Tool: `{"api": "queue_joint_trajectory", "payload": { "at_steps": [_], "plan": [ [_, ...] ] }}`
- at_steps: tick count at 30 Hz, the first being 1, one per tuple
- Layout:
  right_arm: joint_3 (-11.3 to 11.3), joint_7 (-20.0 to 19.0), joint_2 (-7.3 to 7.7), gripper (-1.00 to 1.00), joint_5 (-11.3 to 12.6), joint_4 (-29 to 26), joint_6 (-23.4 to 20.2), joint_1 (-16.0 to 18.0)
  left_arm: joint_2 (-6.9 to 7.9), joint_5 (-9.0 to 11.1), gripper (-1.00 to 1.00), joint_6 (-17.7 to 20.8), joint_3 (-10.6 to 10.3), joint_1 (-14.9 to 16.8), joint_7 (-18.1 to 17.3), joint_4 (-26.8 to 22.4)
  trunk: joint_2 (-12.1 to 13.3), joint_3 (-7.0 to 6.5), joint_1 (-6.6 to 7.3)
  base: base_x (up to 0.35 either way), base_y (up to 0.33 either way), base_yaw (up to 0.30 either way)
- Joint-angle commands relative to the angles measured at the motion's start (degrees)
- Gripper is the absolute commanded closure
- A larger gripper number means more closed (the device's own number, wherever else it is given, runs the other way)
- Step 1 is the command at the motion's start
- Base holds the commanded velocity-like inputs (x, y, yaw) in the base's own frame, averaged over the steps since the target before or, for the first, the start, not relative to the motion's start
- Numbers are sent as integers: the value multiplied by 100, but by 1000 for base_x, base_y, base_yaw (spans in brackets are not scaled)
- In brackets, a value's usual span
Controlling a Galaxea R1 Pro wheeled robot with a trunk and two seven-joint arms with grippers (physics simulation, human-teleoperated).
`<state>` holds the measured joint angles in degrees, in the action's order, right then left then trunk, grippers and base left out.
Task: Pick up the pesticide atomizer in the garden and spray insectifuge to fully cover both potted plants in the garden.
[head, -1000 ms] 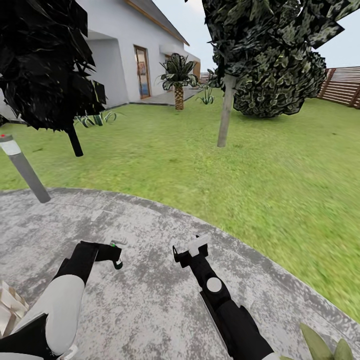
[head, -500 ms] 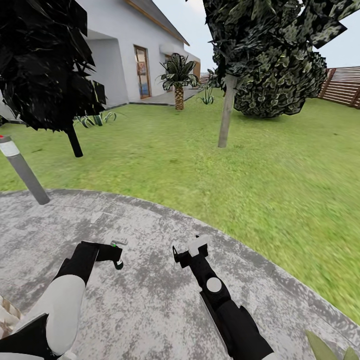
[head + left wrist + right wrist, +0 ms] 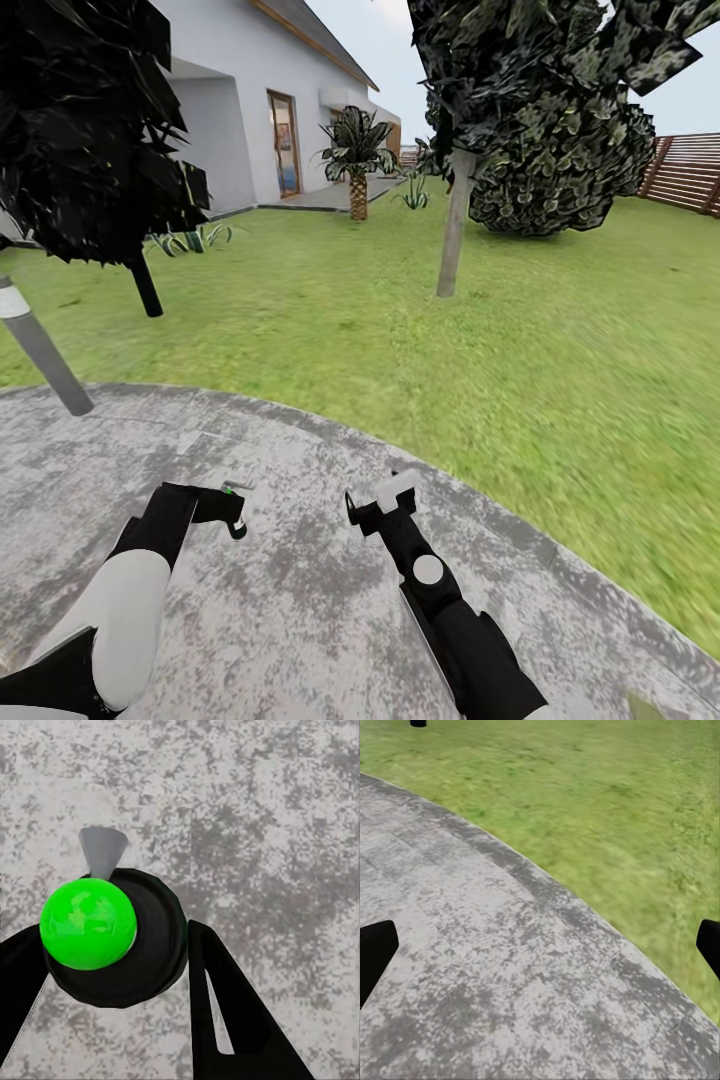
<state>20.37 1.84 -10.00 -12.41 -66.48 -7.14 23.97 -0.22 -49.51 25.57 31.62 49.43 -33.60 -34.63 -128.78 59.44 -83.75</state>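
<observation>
Grey mottled stone of the round patio point(image 3: 300, 620) is lying nearest the camera in the head view, and both arms are reaching out low over it. At the left, the left hand point(image 3: 235, 508) is gripping the pesticide atomizer point(image 3: 236, 486). In the left wrist view its black fingers point(image 3: 225, 1020) are pressing in on either side of the bottle's dark round body point(image 3: 142, 945), which is carrying a bright green ball and a pale spout and is hanging above the stone. At the right, the right hand point(image 3: 380, 500) is standing wide open and carrying nothing. In the right wrist view its two fingertips point(image 3: 375, 945) are sitting at opposite edges with only patio and grass between them. Beyond the patio's curved rim the lawn point(image 3: 450, 340) of the garden is stretching away. A grey bollard lamp point(image 3: 40, 350) is leaning at the patio's left edge. Farther out, a dark-leaved tree point(image 3: 90, 130) is standing at the left and a pale-trunked tree point(image 3: 452, 225) near the middle. Farthest off, a palm point(image 3: 357, 160) is growing beside the white house point(image 3: 230, 110), and a brown slatted fence point(image 3: 690, 170) is closing the right side.
</observation>
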Motion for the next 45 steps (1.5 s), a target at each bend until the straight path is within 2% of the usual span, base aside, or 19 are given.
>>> {"api": "queue_joint_trajectory", "payload": {
  "at_steps": [1,31,40,45],
  "plan": [
    [8,19,0,-100,-60,-11,-42,2,-4,-24,100,22,26,5,-41,-9,-2,5,-2,259,0,0],
    [10,19,0,-100,-60,-6,-42,2,-3,-24,100,26,28,5,-43,-11,-2,5,-2,120,7,0],
    [10,19,0,-100,-60,-6,-42,2,-4,-24,100,25,22,5,-41,-9,-2,5,-2,280,0,0],
    [10,19,0,-100,-60,-6,-42,2,-4,-24,100,23,20,5,-41,-9,-2,5,-2,52,0,0]
  ]
}}
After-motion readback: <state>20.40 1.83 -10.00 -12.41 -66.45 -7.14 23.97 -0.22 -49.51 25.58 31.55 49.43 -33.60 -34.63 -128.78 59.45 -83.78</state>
